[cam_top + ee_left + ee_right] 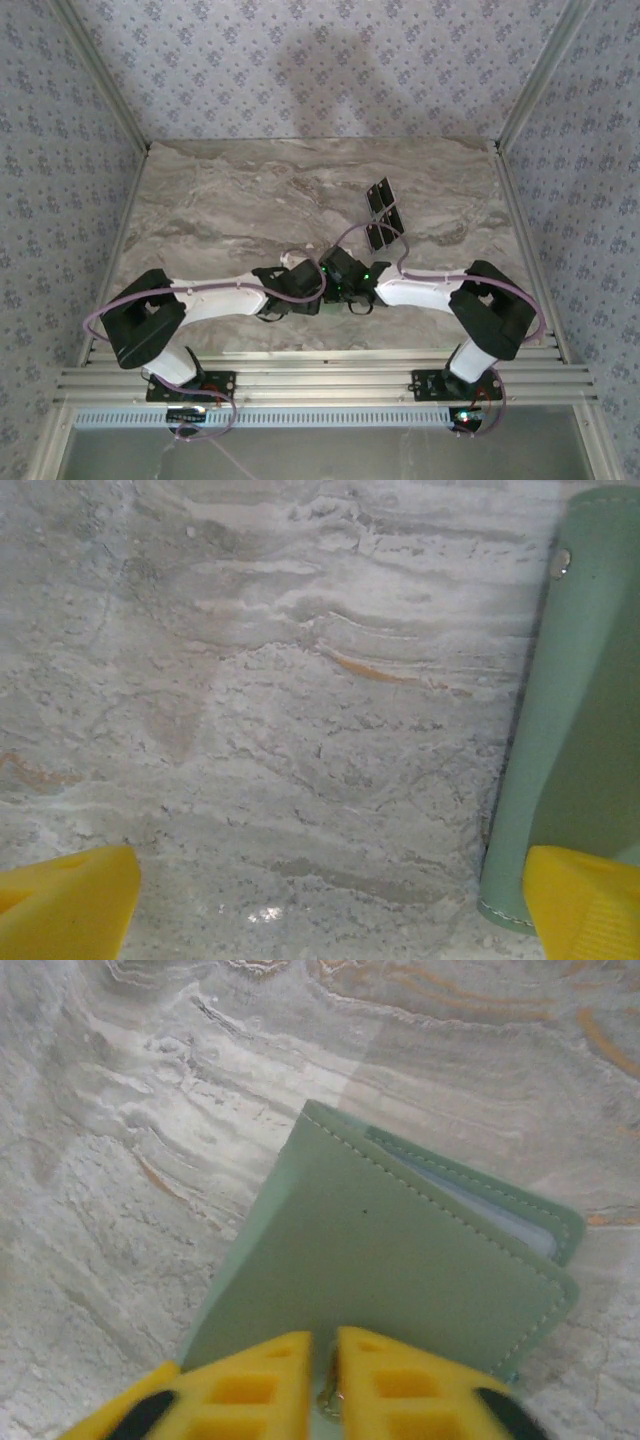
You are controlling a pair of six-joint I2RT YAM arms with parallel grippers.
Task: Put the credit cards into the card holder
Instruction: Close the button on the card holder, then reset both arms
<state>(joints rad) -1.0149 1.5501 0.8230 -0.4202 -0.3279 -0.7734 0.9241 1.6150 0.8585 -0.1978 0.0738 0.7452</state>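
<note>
Table [220, 200]: marble top; the wallet lies near its middle.
Wallet [390, 1260]: soft, light and folded over. We judge it will flex and slide, so a pinch on a stitched edge suits best.
Left gripper [325, 905]: fingers wide apart and empty, just beside the wallet.
Right gripper [322, 1345]: fingers nearly together over the wallet's face; we cannot tell whether they pinch it.
Cards [383, 213]: black, thin, probably slippery; beyond the wallet.
Hidden: from above, the arms cover the wallet; the card count is unclear.
</note>
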